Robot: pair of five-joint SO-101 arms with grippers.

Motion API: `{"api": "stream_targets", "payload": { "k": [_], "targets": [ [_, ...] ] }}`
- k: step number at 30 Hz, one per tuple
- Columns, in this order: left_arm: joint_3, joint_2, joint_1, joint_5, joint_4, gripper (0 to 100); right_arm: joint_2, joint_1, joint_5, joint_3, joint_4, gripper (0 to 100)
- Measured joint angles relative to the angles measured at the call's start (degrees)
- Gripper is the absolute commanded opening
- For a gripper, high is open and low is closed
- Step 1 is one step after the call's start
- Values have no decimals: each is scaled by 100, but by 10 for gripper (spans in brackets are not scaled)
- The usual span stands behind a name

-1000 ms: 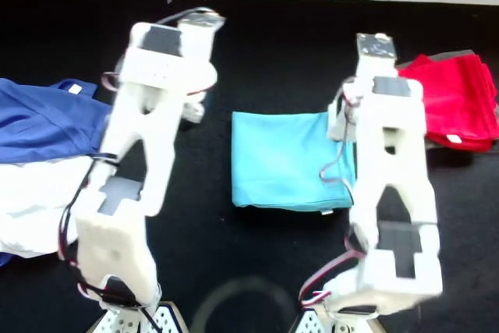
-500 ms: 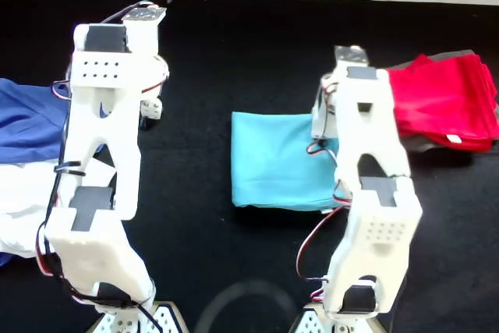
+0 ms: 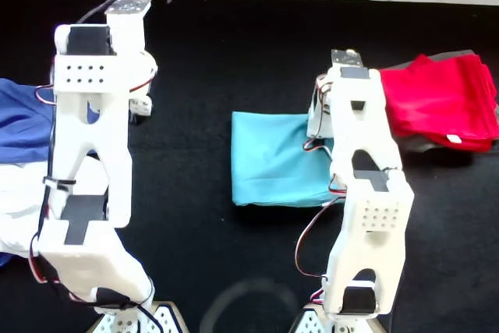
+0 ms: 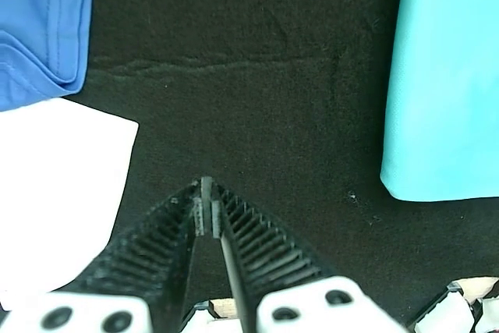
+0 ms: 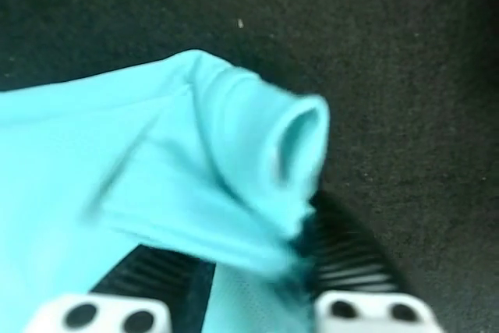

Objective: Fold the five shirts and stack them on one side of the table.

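Right gripper [image 5: 300, 253]: the jaws are clamped on a bunched fold of the cyan shirt [image 3: 273, 160]. The fabric fills the gap between the ribbed pads and curls into an open loop just past the tips. The gripped fold is at the shirt's right edge (the edge facing the red shirt [image 3: 444, 99]). The rest of the cyan shirt lies flat as a folded rectangle at the centre of the black table [image 3: 249, 52], between the two arms.

Left gripper [image 4: 207, 210]: the jaws are fully closed, the serrated pads meet tip to tip, and nothing is held. The gripper hangs over bare table between the white shirt [image 4: 54, 193] and the cyan shirt, apart from both.

Surrounding items:
- The blue shirt [image 3: 19, 122] lies rumpled at the left edge of the table, touching the white shirt, which lies nearer the arm bases.
- The red shirt lies folded at the right side of the table, on top of a grey garment [image 3: 421, 143] whose edge shows beneath it.
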Motion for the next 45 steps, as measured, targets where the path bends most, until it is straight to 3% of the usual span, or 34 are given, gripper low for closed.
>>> {"api": "stream_targets", "payload": {
  "k": [7,15,25,35,45],
  "targets": [
    [0,-79,0,0,0,9,-413,114,132,44,114,6],
    [0,-79,0,0,-9,9,-2022,862,1714,-211,158,6],
    [0,-79,0,0,-18,9,-2312,1934,3244,-2295,730,6],
    [0,-79,0,0,-18,9,-756,2875,4475,-3569,246,6],
    [0,-79,0,0,-18,9,932,3218,4598,-4404,-1591,6]
  ]
}}
